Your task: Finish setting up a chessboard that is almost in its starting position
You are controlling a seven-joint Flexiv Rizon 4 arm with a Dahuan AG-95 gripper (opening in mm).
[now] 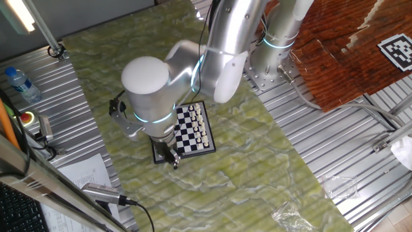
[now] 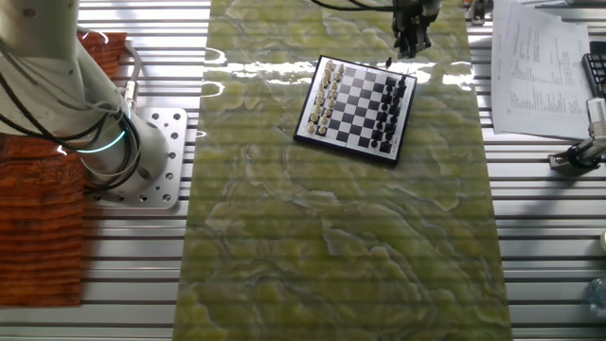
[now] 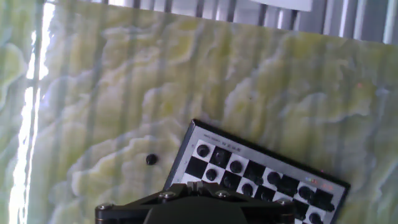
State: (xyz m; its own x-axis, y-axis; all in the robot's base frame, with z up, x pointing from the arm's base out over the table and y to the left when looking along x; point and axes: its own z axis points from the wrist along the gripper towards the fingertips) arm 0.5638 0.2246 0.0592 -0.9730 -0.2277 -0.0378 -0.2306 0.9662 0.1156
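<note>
The chessboard (image 1: 194, 129) lies on the green marbled mat, with white pieces along one side and black pieces along the other (image 2: 358, 104). In the hand view its black-piece corner (image 3: 261, 175) shows at the bottom. One small black piece (image 3: 151, 160) stands alone on the mat just off that corner, and it also shows in the other fixed view (image 2: 387, 62). My gripper (image 1: 172, 160) hovers above the mat beside the board's black end (image 2: 412, 38). Its fingers (image 3: 200, 184) look closed together with nothing between them.
A water bottle (image 1: 19, 82) and a red button (image 1: 27, 117) sit on the metal table left of the mat. Papers (image 2: 540, 66) lie near the board's black end. The arm's base (image 2: 142, 156) and a wooden panel (image 1: 341, 51) stand on the far side.
</note>
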